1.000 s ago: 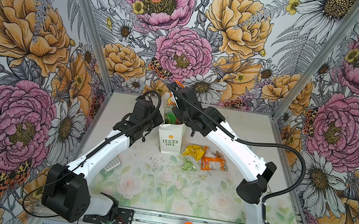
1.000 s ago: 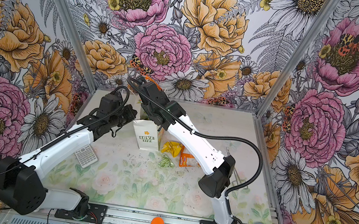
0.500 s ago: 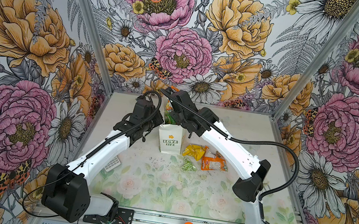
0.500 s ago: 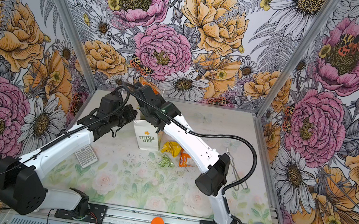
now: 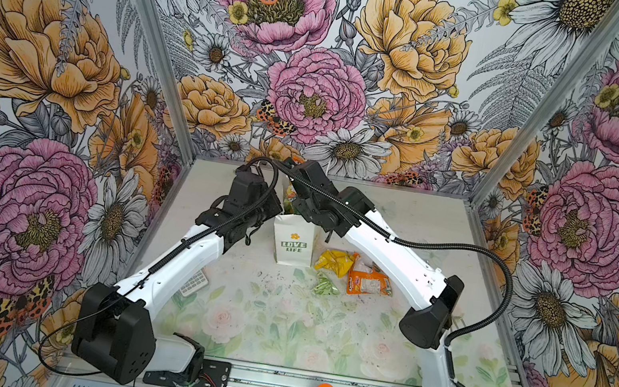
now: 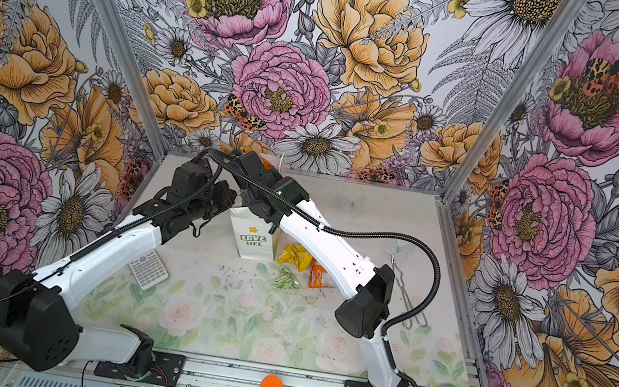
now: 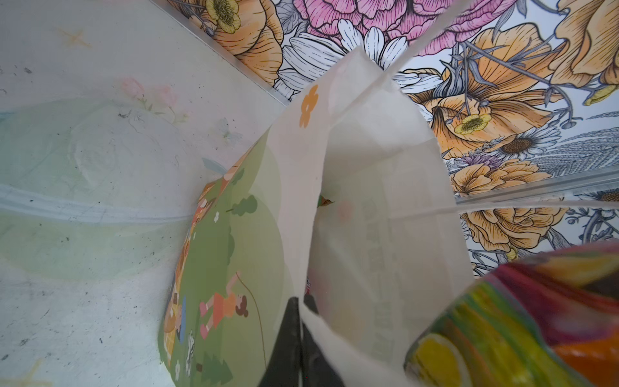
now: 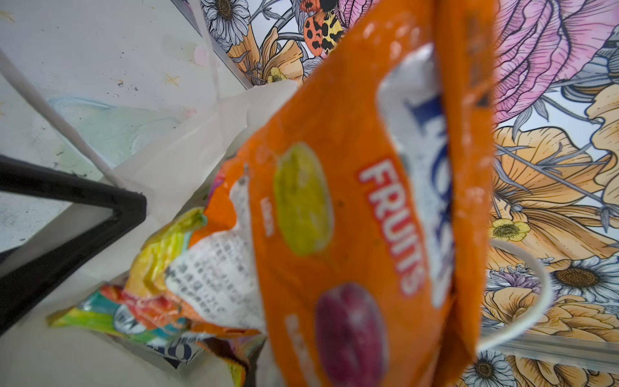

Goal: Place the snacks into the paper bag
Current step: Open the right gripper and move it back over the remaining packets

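While my left claw [image 7: 300,323] was clamped tight on the rim of the paper bag [image 5: 293,242], holding its mouth open, my right claw [image 5: 295,200] hung over that mouth. The orange packet [image 8: 351,201] dangled below it, its lower end in among other packets [image 8: 117,311] inside. Foil hid my right fingers, so I could not tell whether they gripped or had let go. I judged this the drop. Next called for a clean release, then a reach for the yellow packet [image 5: 335,261], second orange packet [image 5: 367,284] or pale green packet [image 5: 324,287] beside the bag.

Floral-papered walls [image 5: 321,57] enclose a pale floral tabletop [image 5: 278,324].
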